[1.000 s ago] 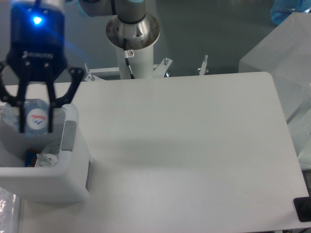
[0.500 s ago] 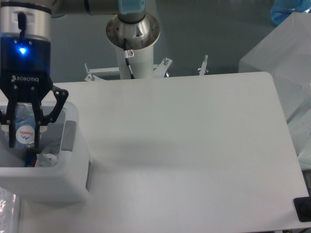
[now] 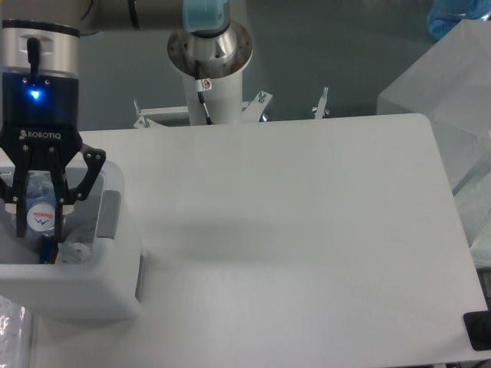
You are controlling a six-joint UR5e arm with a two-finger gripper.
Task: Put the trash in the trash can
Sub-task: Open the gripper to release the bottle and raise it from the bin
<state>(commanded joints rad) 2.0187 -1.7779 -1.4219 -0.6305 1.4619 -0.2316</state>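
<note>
My gripper (image 3: 38, 228) hangs over the white trash can (image 3: 92, 287) at the table's left edge. Its fingers (image 3: 58, 218) are shut on the crushed clear bluish plastic bottle (image 3: 40, 208), which hangs upright with its white cap end, marked red and blue, toward the camera. The bottle's lower end is down inside the can's opening. A small crumpled white paper wad (image 3: 77, 251) lies in the can, just right of the fingers. A bit of blue-and-orange wrapper (image 3: 49, 250) shows beside it.
The arm's white base column (image 3: 211, 61) stands behind the table's far edge. A translucent frosted box (image 3: 449, 100) sits at the right. Crinkled clear plastic (image 3: 11, 330) shows at the lower left corner. A black object (image 3: 479, 330) sits at the lower right edge.
My gripper, holding the bottle, has moved left and down, from above the can's rim to inside its opening. In the last half second it barely shifted.
</note>
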